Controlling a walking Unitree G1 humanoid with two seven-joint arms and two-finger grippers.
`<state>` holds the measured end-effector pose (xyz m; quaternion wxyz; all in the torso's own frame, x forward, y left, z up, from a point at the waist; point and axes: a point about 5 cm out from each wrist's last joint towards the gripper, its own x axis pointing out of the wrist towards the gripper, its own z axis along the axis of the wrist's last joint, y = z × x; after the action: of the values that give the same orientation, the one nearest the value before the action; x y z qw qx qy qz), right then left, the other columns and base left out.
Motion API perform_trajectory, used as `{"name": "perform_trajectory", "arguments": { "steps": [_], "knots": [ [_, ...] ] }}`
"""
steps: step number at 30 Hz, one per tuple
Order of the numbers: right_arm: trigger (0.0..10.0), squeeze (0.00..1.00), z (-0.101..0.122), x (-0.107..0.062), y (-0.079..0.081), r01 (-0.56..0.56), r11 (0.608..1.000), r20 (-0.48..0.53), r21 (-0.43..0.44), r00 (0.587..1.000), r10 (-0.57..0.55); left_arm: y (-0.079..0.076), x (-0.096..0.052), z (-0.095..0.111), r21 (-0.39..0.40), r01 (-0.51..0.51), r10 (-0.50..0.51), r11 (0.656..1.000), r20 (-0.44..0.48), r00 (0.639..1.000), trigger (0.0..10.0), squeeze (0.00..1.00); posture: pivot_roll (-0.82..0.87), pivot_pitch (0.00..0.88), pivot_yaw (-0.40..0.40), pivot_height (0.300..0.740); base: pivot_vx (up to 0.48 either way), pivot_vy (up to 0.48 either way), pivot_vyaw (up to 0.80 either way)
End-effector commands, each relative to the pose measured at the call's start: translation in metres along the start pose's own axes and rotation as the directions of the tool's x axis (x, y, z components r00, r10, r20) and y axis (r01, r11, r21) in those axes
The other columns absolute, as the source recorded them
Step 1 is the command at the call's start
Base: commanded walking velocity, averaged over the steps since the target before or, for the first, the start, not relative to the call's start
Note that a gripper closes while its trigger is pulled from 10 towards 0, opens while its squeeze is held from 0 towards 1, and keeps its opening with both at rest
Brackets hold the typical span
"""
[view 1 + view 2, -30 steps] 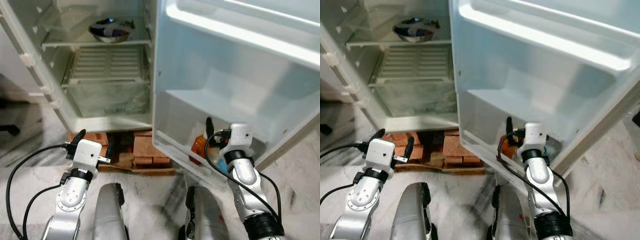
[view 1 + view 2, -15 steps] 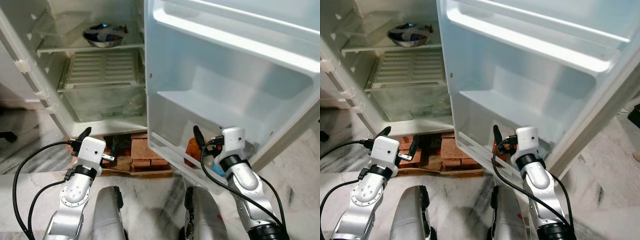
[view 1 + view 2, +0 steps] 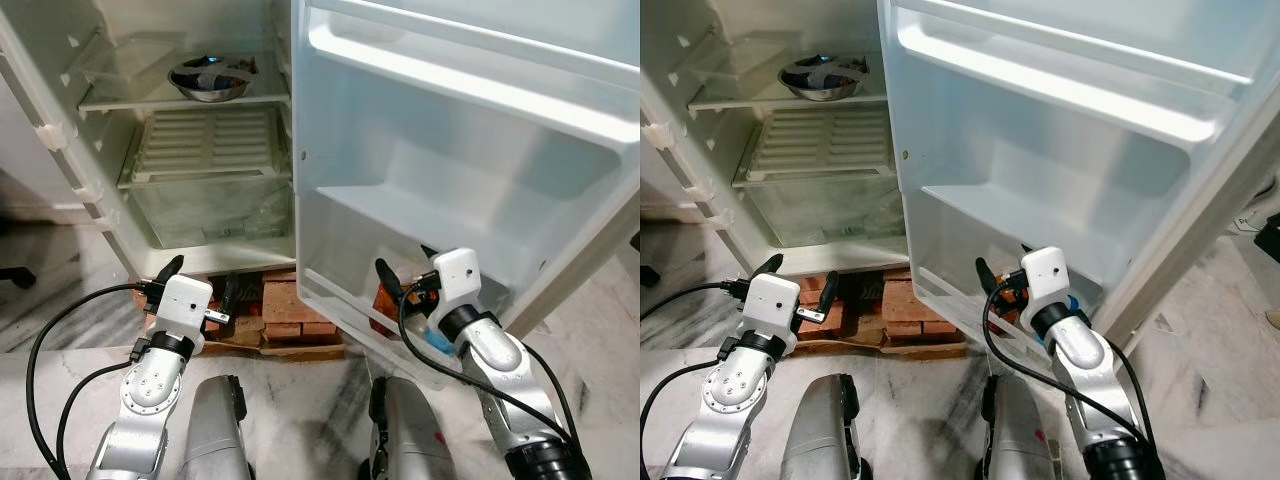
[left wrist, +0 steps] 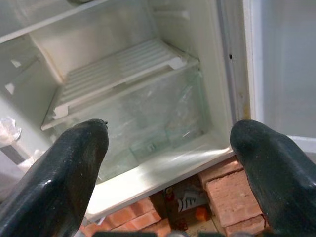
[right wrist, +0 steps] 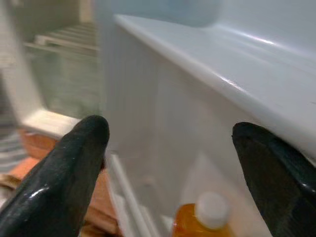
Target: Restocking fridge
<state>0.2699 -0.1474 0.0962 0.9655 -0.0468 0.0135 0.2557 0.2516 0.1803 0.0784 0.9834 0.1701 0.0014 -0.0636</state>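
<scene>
An open fridge (image 3: 200, 160) stands ahead, its door (image 3: 470, 150) swung out to the right. On a far shelf (image 3: 180, 98) inside sits a steel bowl (image 3: 208, 78). Below it lies a slatted cover over a clear drawer (image 3: 210, 205). The fridge rests on bricks (image 3: 285, 305).

The right hand (image 5: 168, 163) is at the door's lowest bin (image 3: 360, 310), its two black fingers spread wide apart and holding nothing. Just beyond them an orange bottle (image 5: 202, 219) with a white cap stands in that bin. A blue item beside it is too hidden to identify.

The left hand (image 4: 170, 163) hovers near the fridge's base, fingers also spread apart and empty, pointing at the drawer.
</scene>
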Motion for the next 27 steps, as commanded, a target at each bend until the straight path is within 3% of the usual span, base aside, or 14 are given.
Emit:
{"name": "perform_trajectory", "arguments": {
  "steps": [1,2,3,5,10,11,12,13,15,16,21,27],
  "knots": [
    [10.0,0.00,0.007,0.002,0.010,-0.077,0.997,0.023,0.004,0.997,0.077,0.002,0.001,0.000,0.020,-0.003,0.003,1.000,0.004,1.000,10.0,0.00,0.04,0.000,-0.023,0.567,0.000,0.000,0.00],
    [10.0,0.00,0.005,-0.002,0.017,-0.153,0.988,0.008,0.015,0.988,0.152,0.002,0.002,0.000,0.021,-0.007,0.007,1.000,0.004,1.000,10.0,0.00,0.03,0.000,-0.023,0.567,0.000,0.000,0.00],
    [10.0,0.00,0.005,-0.002,0.017,-0.153,0.988,0.008,0.015,0.988,0.152,0.002,0.002,0.000,0.021,-0.007,0.007,1.000,0.004,1.000,10.0,0.00,0.03,0.000,-0.023,0.567,0.000,0.000,0.00],
    [10.0,0.00,0.005,-0.010,0.032,-0.342,0.938,-0.012,0.050,0.939,0.343,0.000,0.006,0.002,0.020,0.002,-0.002,1.000,0.011,1.000,10.0,0.00,0.03,0.000,-0.021,0.567,0.000,0.000,0.00],
    [10.0,0.00,0.009,-0.014,0.034,-0.414,0.909,-0.018,0.051,0.909,0.415,-0.001,0.007,0.002,0.019,0.005,-0.005,1.000,0.015,1.000,10.0,0.00,0.02,0.000,-0.022,0.567,0.000,0.000,0.00],
    [10.0,0.00,0.013,-0.012,0.029,-0.388,0.919,0.012,0.072,0.922,0.388,-0.001,0.008,0.002,0.018,0.004,-0.004,1.000,0.016,1.000,10.0,0.00,0.03,0.000,-0.025,0.567,0.000,0.000,0.00],
    [10.0,0.00,0.028,-0.004,0.014,-0.258,0.963,0.096,0.078,0.963,0.250,-0.001,0.008,0.002,0.016,0.001,-0.001,1.000,0.018,1.000,10.0,0.00,0.03,0.000,-0.026,0.567,0.000,0.000,0.00],
    [10.0,0.00,0.033,0.000,0.007,-0.196,0.976,0.129,0.096,0.975,0.183,-0.001,0.008,0.002,0.012,-0.002,0.001,1.000,0.018,1.000,10.0,0.00,0.03,0.000,-0.026,0.567,0.000,0.000,0.00],
    [10.0,0.00,0.047,0.005,-0.009,-0.041,0.994,0.205,0.098,0.979,0.020,0.000,0.008,0.002,0.004,-0.001,0.001,1.000,0.018,1.000,10.0,0.00,0.03,0.000,-0.026,0.567,0.000,0.000,0.00],
    [10.0,0.00,0.054,0.006,-0.020,0.087,0.991,0.234,0.101,0.966,-0.109,0.000,0.008,0.002,0.002,-0.001,0.001,1.000,0.019,1.000,10.0,0.00,0.03,0.000,-0.025,0.567,0.000,0.000,0.00],
    [10.0,0.00,0.060,0.003,-0.026,0.181,0.972,0.267,0.148,0.939,-0.216,0.002,0.008,0.002,-0.001,-0.006,0.006,1.000,0.022,1.000,10.0,0.00,0.03,0.000,-0.021,0.577,0.000,0.000,0.00],
    [10.0,0.00,0.042,0.000,-0.011,0.193,0.971,0.211,0.143,0.952,-0.220,0.002,0.010,0.003,0.001,0.000,0.000,1.000,0.026,1.000,10.0,0.00,0.02,0.000,-0.014,0.617,0.000,0.000,0.00]
  ]
}}
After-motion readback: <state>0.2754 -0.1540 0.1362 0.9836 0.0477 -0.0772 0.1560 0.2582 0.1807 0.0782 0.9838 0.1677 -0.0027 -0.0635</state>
